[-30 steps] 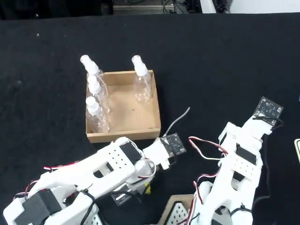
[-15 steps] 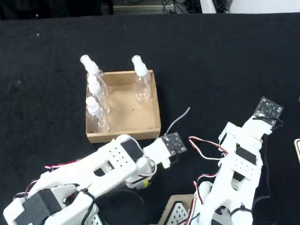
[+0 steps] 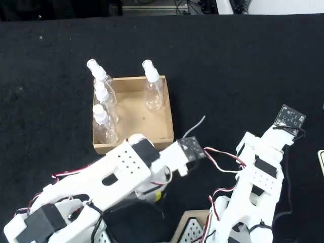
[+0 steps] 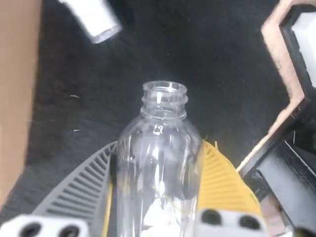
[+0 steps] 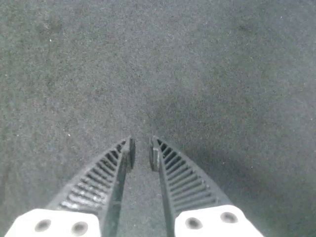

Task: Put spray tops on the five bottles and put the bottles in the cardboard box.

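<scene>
Closest in, clamped around a clear bottle (image 4: 160, 163) with the left gripper (image 4: 160, 148): grey and yellow fingers pressed to either side of the body, threaded neck bare and pointing out over the black table (image 3: 253, 61). Just past the neck and off to one side, a white spray top (image 4: 94, 19) lying loose. In the high view, a thin grey tube (image 3: 195, 127), likely the top's dip tube, poking out past the left arm's wrist near the front right corner of the cardboard box (image 3: 169, 111). Alongside, the right gripper (image 5: 140, 145) hanging low over bare table, all but closed, a thin slit between the tips, nothing in it. Farther off, four capped bottles (image 3: 105, 126) standing in the box: three along the left wall, one at the far right corner.

Judged as the capping step for the fifth bottle. Hold the bottle steady with the mouth free of the fingers. Take the spray top by its head with the right gripper, feed the tube into the mouth first, then seat and twist squarely. Avoid squeezing harder, as thin plastic probably buckles.
</scene>
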`<state>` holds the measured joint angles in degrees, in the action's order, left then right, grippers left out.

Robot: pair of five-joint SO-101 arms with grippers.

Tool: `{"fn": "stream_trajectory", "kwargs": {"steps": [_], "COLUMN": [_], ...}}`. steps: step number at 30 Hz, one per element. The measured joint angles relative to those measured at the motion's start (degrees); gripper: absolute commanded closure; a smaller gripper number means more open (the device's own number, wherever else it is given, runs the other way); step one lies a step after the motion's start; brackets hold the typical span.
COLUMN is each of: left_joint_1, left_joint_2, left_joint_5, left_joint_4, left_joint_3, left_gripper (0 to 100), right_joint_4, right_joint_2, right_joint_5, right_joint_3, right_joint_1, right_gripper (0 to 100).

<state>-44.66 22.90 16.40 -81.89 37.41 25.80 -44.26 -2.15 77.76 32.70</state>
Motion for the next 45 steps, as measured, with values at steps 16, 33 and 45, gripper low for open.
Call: {"fn": "stream_trajectory", "kwargs": {"steps": [16, 33, 45], "left_joint_1": [29.2, 86.2, 90.5], "left_joint_2": [7.6, 3.6, -2.5], "left_joint_5": [6.8, 2.0, -3.6], "left_joint_4": [-18.5, -12.3, 19.5], "left_joint_3": [-41.9, -43.0, -0.3], "left_gripper": [90, 90, 90], "right_joint_4": [0.0, 1.5, 18.4], "right_joint_2": [0.0, 0.0, 0.0], "right_joint_5": [0.0, -0.1, 7.8], "right_joint_3": [0.0, 0.0, -14.5], "right_joint_1": [0.0, -0.1, -15.0], "right_gripper": [95.9, 95.9, 96.2]}}
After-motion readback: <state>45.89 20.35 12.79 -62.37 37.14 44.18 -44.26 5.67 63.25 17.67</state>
